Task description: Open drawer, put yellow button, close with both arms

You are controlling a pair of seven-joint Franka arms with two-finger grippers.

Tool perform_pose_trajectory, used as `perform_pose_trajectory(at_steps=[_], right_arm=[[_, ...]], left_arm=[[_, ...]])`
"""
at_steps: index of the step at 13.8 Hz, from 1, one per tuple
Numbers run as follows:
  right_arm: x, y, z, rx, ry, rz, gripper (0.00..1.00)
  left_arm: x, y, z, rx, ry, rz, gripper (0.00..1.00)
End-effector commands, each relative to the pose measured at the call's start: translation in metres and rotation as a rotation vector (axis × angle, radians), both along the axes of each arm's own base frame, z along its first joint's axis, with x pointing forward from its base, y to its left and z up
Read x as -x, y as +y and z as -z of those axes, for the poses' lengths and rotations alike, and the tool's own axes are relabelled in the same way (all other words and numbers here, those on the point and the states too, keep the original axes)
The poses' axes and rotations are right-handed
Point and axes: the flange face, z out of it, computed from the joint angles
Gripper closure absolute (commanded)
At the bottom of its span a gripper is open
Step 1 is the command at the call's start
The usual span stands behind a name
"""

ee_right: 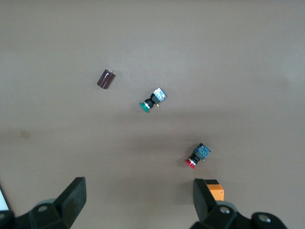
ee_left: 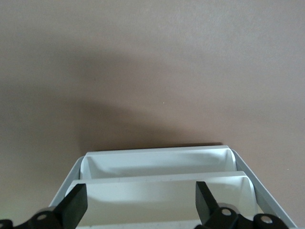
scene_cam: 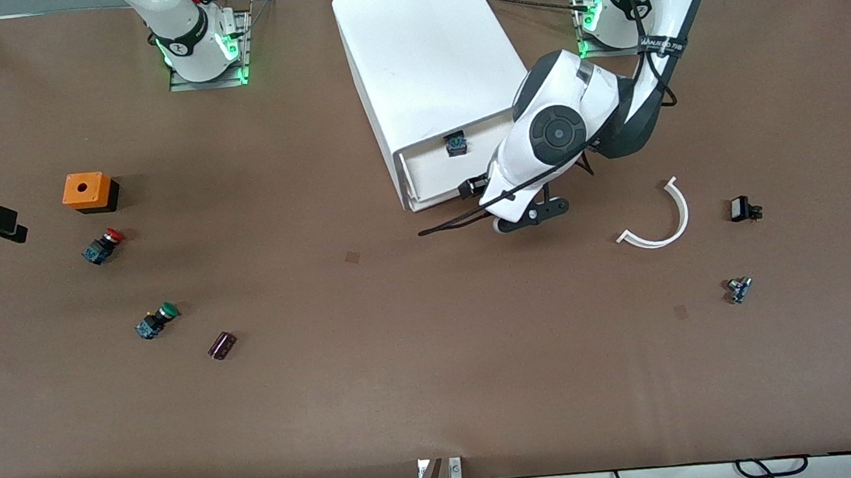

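Observation:
The white cabinet (scene_cam: 431, 59) lies at the robots' edge of the table, its drawer face toward the front camera. The uppermost drawer (scene_cam: 457, 165) stands out a little. A small black-and-blue body (scene_cam: 455, 144) sits at its top edge; no yellow cap shows, so I cannot confirm it is the yellow button. My left gripper (ee_left: 139, 205) is open and empty, pointing down just in front of the drawer face, with two white drawer fronts (ee_left: 162, 188) between its fingers. Its hand (scene_cam: 516, 211) shows in the front view. My right gripper (ee_right: 138, 202) is open and empty, high over the table by the orange box.
Toward the right arm's end lie an orange box (scene_cam: 87, 191), a red-capped button (scene_cam: 104, 245), a green-capped button (scene_cam: 156, 321) and a purple cylinder (scene_cam: 221, 344). Toward the left arm's end lie a white curved strip (scene_cam: 658, 220) and two small parts (scene_cam: 743, 208).

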Motion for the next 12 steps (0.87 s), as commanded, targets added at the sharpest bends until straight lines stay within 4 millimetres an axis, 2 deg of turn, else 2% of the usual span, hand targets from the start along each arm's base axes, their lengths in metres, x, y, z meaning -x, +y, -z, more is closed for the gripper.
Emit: perform_pose_trajectory(at_steps=[1, 5, 7, 9, 12], right_arm=[[0.027, 0.0, 0.004, 0.012, 0.003, -0.006, 0.0], [0.048, -0.001, 0.013, 0.009, 0.032, -0.003, 0.0], [0.052, -0.001, 0.02, 0.006, 0.047, 0.0, 0.0], [0.051, 0.0, 0.018, 0.008, 0.032, -0.005, 0.0], [0.054, 0.001, 0.015, 0.008, 0.043, -0.008, 0.0]], left_arm=[[0.02, -0.003, -0.013, -0.015, 0.039, -0.019, 0.0], [0.038, -0.015, -0.02, -0.032, 0.056, -0.041, 0.0], [0.044, -0.016, -0.018, -0.044, 0.072, -0.037, 0.0], [0.059, -0.028, -0.02, -0.038, 0.081, -0.008, 0.0], [0.062, -0.029, -0.019, -0.039, 0.086, -0.003, 0.0]])
